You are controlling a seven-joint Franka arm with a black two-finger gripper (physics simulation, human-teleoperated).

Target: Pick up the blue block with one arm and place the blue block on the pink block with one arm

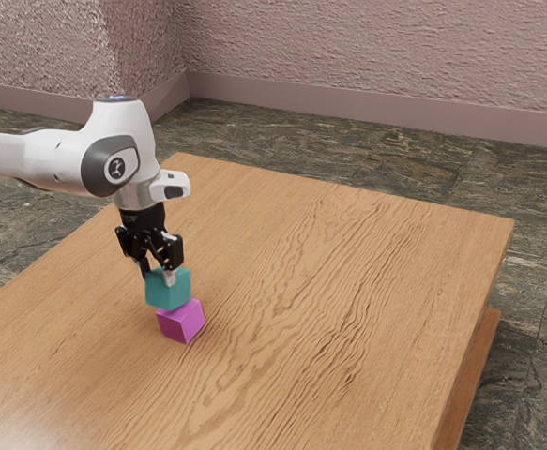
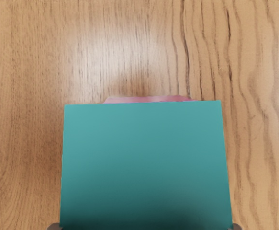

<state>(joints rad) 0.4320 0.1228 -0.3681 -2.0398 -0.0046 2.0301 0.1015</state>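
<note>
A blue block [image 1: 168, 289], shaded teal, and a pink block [image 1: 181, 322], shaded magenta, are shown. The counter [image 1: 348, 281] is grained in light brown wood. The end effector [image 1: 159, 272] is coloured black.

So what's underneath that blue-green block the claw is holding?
The pink block, sitting on the wooden table. From the wrist view the blue block covers nearly all of it, leaving a thin pink edge; whether they touch is hidden.
</note>
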